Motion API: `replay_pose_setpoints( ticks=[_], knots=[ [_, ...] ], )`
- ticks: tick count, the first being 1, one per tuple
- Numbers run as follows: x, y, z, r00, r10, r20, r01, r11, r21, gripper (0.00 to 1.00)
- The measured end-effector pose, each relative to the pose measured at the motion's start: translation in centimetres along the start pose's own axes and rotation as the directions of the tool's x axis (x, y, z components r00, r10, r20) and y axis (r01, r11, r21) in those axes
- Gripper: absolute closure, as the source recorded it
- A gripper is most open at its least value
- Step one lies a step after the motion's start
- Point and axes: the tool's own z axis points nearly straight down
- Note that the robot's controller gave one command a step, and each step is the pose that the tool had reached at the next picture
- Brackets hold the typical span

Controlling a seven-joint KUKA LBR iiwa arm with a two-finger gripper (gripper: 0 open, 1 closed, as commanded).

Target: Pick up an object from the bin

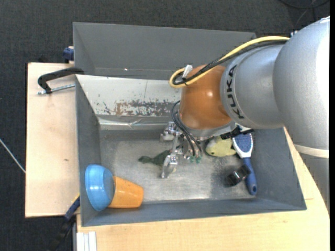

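My gripper (169,149) hangs low over the middle of the bin floor, its two metal fingers (168,166) standing apart, open. A small dark green flat toy (151,160) lies on the floor just left of the nearer finger, its right end reaching that fingertip; I cannot tell if they touch. The toy's right end reaches in between the fingers. A pale yellow lump (220,148) lies to the right, partly hidden under the arm's orange cover.
A blue-capped orange cup (111,189) lies on its side in the front left corner. A blue brush with white bristles (246,153) and a black cylinder (235,177) lie at the right. The arm covers the bin's back right part.
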Motion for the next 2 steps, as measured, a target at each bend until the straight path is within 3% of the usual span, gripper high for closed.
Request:
replay_pose_setpoints(
  ticks=[1, 2],
  knots=[
    [-0.3, 0.2, -0.6, 1.0, -0.004, 0.015, 0.004, 1.0, -0.001, 1.0],
    [-1.2, 1.3, -13.3, 0.998, -0.059, 0.011, 0.059, 0.998, 0.001, 1.0]
  ],
)
